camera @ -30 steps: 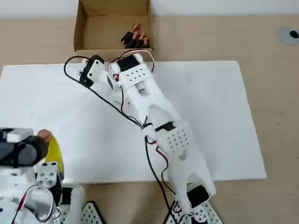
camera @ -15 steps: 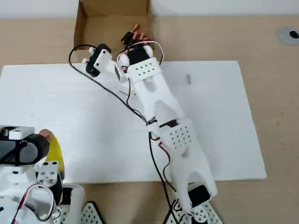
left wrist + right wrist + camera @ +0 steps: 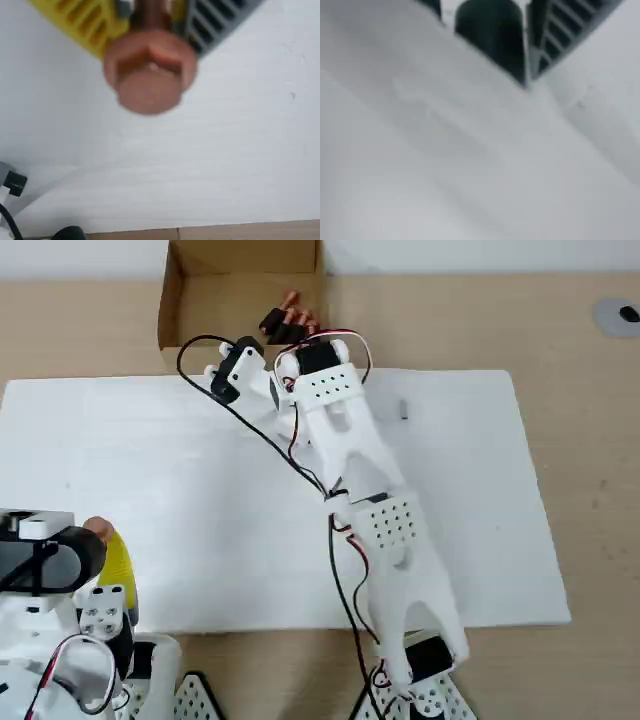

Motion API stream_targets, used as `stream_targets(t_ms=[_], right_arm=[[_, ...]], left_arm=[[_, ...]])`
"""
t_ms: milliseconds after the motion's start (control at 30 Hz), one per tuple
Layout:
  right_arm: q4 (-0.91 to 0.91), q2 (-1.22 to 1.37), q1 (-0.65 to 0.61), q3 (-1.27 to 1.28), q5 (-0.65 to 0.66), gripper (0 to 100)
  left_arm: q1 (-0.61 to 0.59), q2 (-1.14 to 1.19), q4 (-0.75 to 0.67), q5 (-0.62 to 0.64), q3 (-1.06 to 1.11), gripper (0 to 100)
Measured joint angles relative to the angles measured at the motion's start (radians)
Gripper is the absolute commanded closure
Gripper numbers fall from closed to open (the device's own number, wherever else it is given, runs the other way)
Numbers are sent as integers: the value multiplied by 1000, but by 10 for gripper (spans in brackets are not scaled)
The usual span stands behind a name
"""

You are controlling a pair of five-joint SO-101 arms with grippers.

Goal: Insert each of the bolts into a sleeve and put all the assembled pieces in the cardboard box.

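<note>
A copper bolt [image 3: 150, 75] is held head-out between the yellow and grey fingers of my left gripper [image 3: 152, 17], which is shut on it. In the high view this bolt [image 3: 96, 530] and the left gripper [image 3: 108, 552] sit at the near left edge of the white mat [image 3: 150, 480]. My right arm [image 3: 345, 450] stretches across the mat to just short of the cardboard box [image 3: 170, 300]. The right gripper [image 3: 487, 17] is shut on a black sleeve [image 3: 492, 42] close above the mat. Several assembled pieces [image 3: 288, 320] lie in the box's right corner.
A small grey item [image 3: 403, 408] lies on the mat right of the right arm's wrist. A grey disc [image 3: 617, 315] sits on the wooden table at the far right. Black cables [image 3: 260, 440] trail along the right arm.
The right arm has swung to the right and a little toward the box. The left arm has kept still with its bolt.
</note>
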Motion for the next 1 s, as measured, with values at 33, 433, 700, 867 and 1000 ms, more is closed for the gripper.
stream_targets(t_ms=[33, 433, 700, 867, 1000], right_arm=[[-6, 2, 2, -2, 0, 993], [135, 25, 11, -161, 2, 988], [172, -29, 52, -311, -146, 988], [172, -213, 57, -238, -242, 988], [172, -410, 57, -48, -322, 988]], left_arm=[[0, 0, 0, 0, 0, 993], [0, 0, 0, 0, 0, 993], [0, 0, 0, 0, 0, 993], [0, 0, 0, 0, -28, 993], [0, -28, 0, 0, -28, 993]])
